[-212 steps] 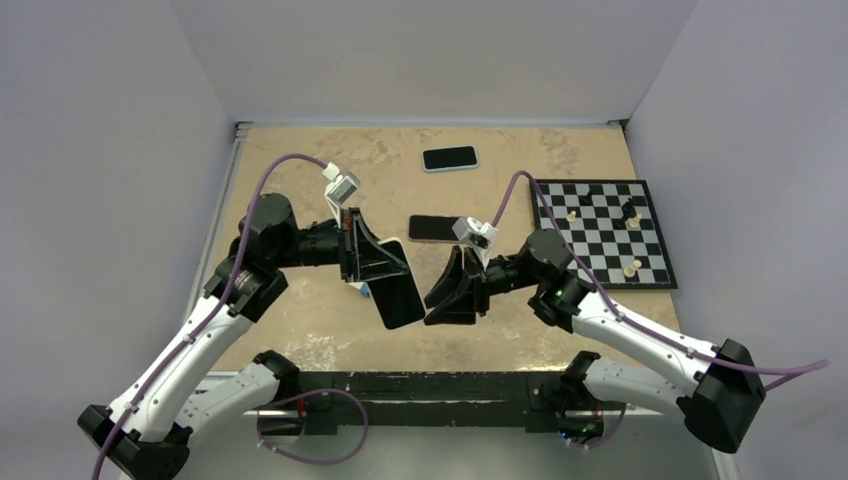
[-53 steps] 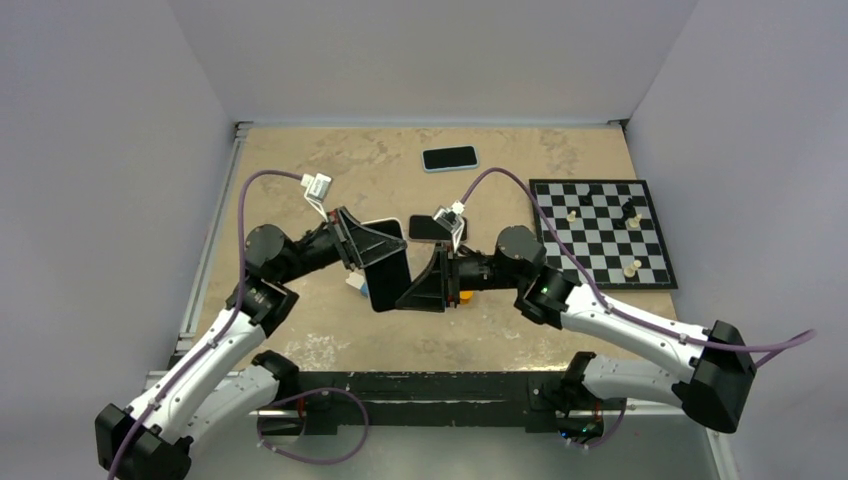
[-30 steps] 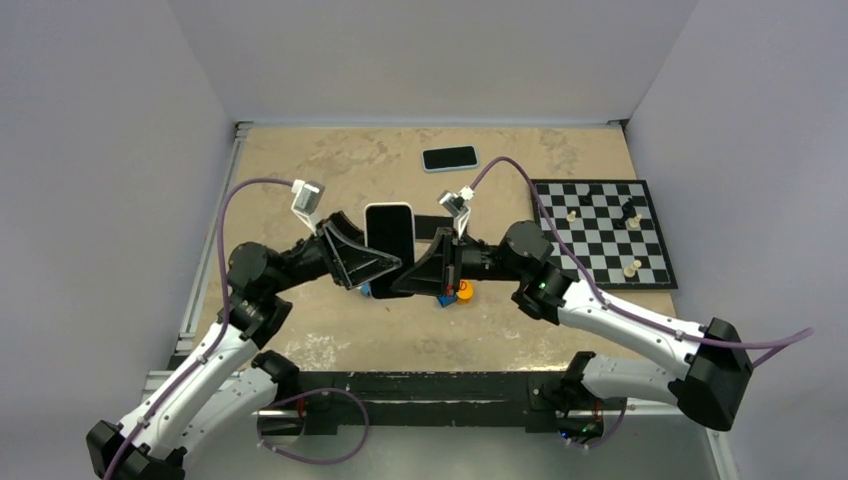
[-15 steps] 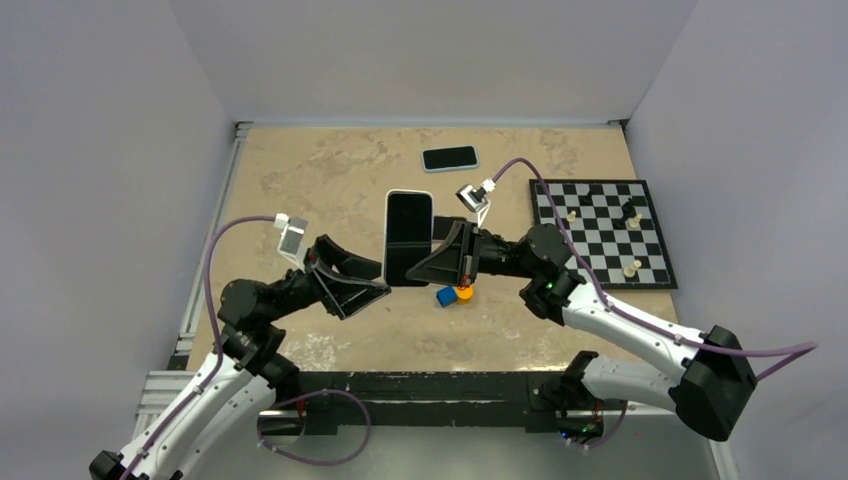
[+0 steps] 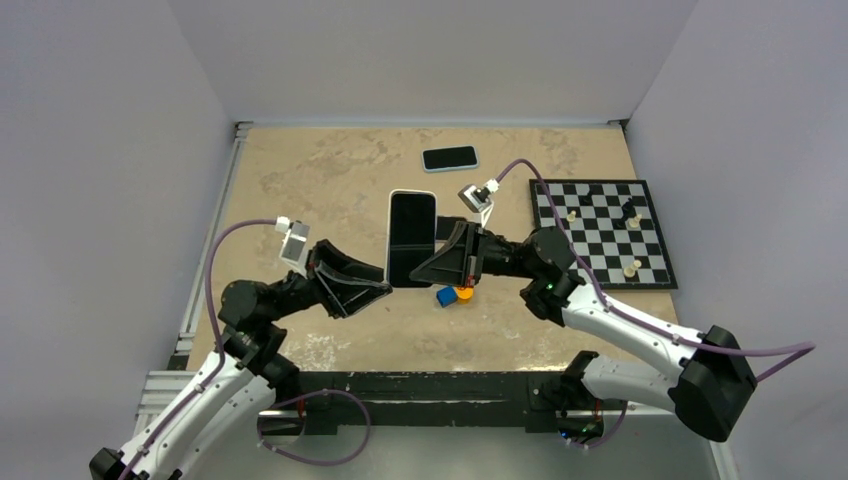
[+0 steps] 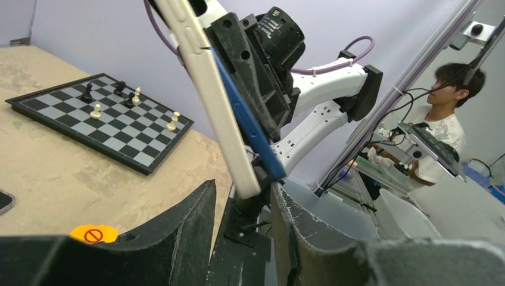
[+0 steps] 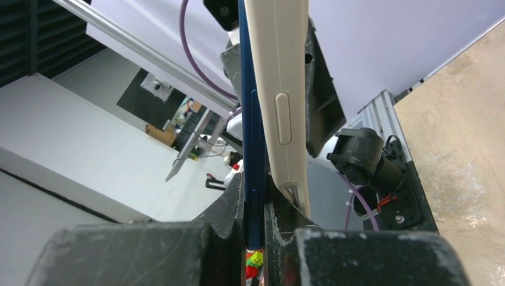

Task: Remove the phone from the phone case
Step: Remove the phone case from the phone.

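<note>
The phone, in a cream case [image 5: 411, 238], is held roughly flat above the table's middle with its dark screen up. My right gripper [image 5: 428, 268] is shut on its lower right edge. In the right wrist view the blue phone [image 7: 252, 131] is clamped between my fingers [image 7: 255, 208], and the cream case [image 7: 281, 101] stands off it at the near corner. My left gripper [image 5: 384, 280] is open just left of the phone's lower end. In the left wrist view the case's end [image 6: 221, 119] and the blue phone [image 6: 253, 134] hang between my spread fingers [image 6: 243, 189], untouched.
A second phone in a light blue case [image 5: 449, 158] lies at the back. A dark phone [image 5: 446, 227] lies behind my right gripper. A chessboard [image 5: 602, 232] with a few pieces is on the right. A blue block [image 5: 445, 297] and an orange piece [image 5: 464, 293] lie under the phone.
My left gripper has let go of the cased phone and drawn back a little. My right gripper has turned the phone straight and carried it slightly right.
</note>
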`<act>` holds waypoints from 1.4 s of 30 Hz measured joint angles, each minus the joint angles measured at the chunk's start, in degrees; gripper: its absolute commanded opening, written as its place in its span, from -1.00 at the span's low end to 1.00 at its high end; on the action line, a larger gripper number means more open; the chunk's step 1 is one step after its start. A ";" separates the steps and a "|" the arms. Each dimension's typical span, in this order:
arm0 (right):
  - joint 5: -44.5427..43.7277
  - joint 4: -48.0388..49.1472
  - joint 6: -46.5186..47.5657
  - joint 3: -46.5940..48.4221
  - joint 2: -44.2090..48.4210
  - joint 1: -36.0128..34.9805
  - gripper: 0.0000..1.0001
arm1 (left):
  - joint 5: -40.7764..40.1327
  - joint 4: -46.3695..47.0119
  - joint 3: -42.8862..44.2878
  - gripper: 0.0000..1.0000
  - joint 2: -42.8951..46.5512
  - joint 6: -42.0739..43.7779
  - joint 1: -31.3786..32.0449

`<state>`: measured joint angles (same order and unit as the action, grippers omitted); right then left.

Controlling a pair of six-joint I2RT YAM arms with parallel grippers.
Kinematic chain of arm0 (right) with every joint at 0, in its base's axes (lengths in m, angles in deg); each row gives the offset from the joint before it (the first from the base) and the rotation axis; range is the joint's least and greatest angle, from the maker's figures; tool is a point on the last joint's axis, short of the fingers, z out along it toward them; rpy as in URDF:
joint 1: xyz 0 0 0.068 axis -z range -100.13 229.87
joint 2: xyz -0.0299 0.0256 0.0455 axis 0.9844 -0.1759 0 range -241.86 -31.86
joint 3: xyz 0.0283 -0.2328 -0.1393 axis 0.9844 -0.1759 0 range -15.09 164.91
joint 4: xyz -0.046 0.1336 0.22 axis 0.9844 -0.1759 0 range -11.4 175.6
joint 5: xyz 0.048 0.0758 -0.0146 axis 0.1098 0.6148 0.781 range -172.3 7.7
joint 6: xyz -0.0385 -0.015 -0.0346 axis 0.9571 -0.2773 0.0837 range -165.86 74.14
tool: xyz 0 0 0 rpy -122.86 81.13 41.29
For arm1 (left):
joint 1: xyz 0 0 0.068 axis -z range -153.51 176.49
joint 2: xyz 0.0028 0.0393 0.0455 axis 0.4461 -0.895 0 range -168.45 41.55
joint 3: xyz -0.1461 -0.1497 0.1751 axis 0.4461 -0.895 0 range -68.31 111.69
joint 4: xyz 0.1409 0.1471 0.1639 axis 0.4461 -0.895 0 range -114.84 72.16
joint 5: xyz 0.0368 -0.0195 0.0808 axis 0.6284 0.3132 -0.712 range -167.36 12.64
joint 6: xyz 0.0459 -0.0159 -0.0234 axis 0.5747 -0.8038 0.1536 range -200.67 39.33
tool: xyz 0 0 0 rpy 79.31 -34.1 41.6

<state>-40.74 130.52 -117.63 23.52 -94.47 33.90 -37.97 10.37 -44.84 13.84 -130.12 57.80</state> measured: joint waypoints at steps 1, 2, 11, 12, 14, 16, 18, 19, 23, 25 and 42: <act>0.09 0.68 -0.28 -0.17 0.00 0.00 -1.00 | 0.17 -0.26 0.00 -0.06 -0.04 0.46 0.00; 0.35 1.38 -0.63 -0.33 0.00 -0.02 -1.00 | 0.15 -0.50 0.00 0.05 -0.04 0.92 0.00; 1.62 3.21 -1.38 -0.55 -0.22 -0.09 -1.00 | -1.79 -4.20 0.39 0.08 -0.02 3.08 0.00; 1.57 3.43 -1.36 -0.55 -0.42 -0.09 -1.00 | -1.92 -4.46 0.61 0.05 -0.33 3.04 0.00; 1.44 3.50 -1.31 -0.55 -0.79 -0.04 -1.00 | -2.16 -5.38 1.46 0.03 -1.31 3.02 0.00; 1.31 3.13 -1.01 -0.55 -0.98 0.02 -1.00 | -2.36 -6.75 2.69 0.01 -2.58 3.04 0.00; 1.25 2.60 -0.48 -0.55 -1.01 0.02 -1.00 | -2.51 -7.61 3.91 0.03 -3.80 3.04 0.00; 1.25 2.25 -0.15 -0.55 -1.03 0.02 -1.00 | -2.69 -8.07 4.37 0.03 -4.24 3.06 0.00; 1.31 0.68 1.36 -0.52 -1.16 -0.15 -1.00 | -3.43 -10.34 5.86 0.06 -5.44 3.56 0.00; 1.29 -0.17 2.19 -0.44 -1.16 -0.28 -1.00 | -3.67 -11.78 6.60 0.07 -5.97 3.91 0.00; -12.44 -26.01 15.63 3.61 3.21 -2.82 -1.00 | -23.17 -41.97 21.31 -1.00 -12.20 3.52 1.40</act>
<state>-53.17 104.51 -102.00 27.12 -91.25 31.08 -61.13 -31.60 -23.53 1.65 -126.60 59.20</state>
